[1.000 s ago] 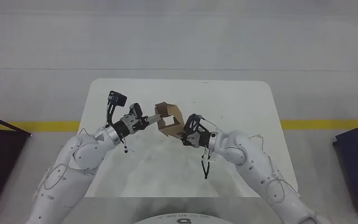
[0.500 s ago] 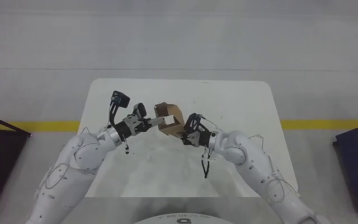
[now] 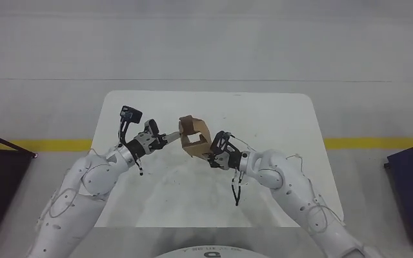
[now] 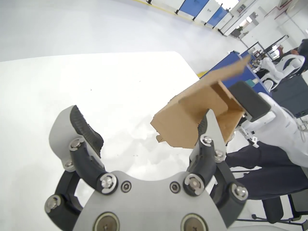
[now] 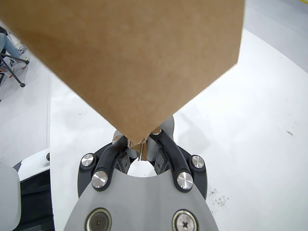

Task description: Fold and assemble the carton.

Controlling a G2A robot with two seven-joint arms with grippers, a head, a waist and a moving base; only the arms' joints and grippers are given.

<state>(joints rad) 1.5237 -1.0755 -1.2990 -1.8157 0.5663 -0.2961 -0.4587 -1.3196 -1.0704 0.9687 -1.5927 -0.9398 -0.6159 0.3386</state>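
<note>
- If you start at the left of the top view, you find the left gripper [image 3: 173, 136] just left of centre, over the white table [image 3: 271, 116] and pointing rightward at the carton [image 3: 195, 137].
- You can see in the left wrist view that this left gripper [image 4: 144, 118] has its jaws spread wide with nothing between them. One ribbed fingertip [image 4: 86, 131] stands over the tabletop, and the other finger [image 4: 210, 131] overlaps the near edge of the carton [image 4: 187, 121]. Whether that finger touches the cardboard, you cannot tell.
- At the centre of the top view, you have the brown carton, partly folded into an open box shape with its hollow side showing and a flap sticking out at its upper left.
- Just below and right of the carton in the top view, you meet the right gripper [image 3: 213, 157], set against the carton's lower right corner.
- Your right wrist view shows the right gripper [image 5: 140, 145] clamped tight on a frayed corner of the carton [image 5: 132, 49], whose flat brown panel spreads out beyond the fingers.
- Further right, you see the table run on to its rounded corners, with grey floor [image 3: 361, 77] and a yellow line [image 3: 368, 142] beyond.
</note>
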